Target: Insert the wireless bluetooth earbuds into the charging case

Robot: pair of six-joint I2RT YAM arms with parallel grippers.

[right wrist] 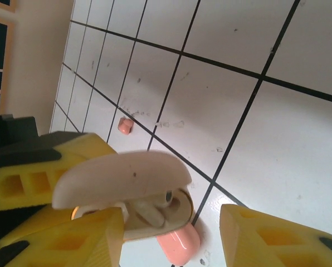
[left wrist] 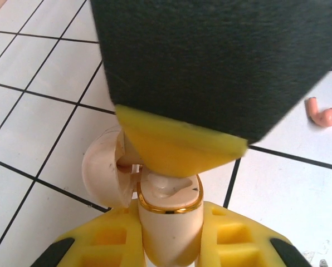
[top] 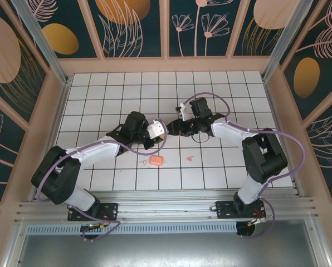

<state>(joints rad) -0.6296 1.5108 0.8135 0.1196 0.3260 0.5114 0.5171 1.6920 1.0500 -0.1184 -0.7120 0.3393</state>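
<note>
The cream charging case (left wrist: 169, 222) stands upright between the yellow fingers of my left gripper (left wrist: 169, 228), which is shut on it. Its gold-rimmed top faces up and its lid (left wrist: 102, 172) hangs open to the left. In the right wrist view the case (right wrist: 121, 178) shows a cream earbud (right wrist: 151, 211) lying in its well. My right gripper (right wrist: 171, 233) is open, and one finger (right wrist: 71, 239) rests against the case's open top. From above, both grippers (top: 159, 129) (top: 176, 129) meet over the middle of the table. A pink earbud (left wrist: 323, 115) lies loose on the tiles (top: 189, 159).
A salmon-pink rounded piece (top: 156, 160) lies on the white grid table (top: 233, 105) just in front of the grippers, seen below the case (right wrist: 180, 242). A small pink bit (right wrist: 124, 125) lies farther off. Wooden walls (top: 166, 64) ring the table.
</note>
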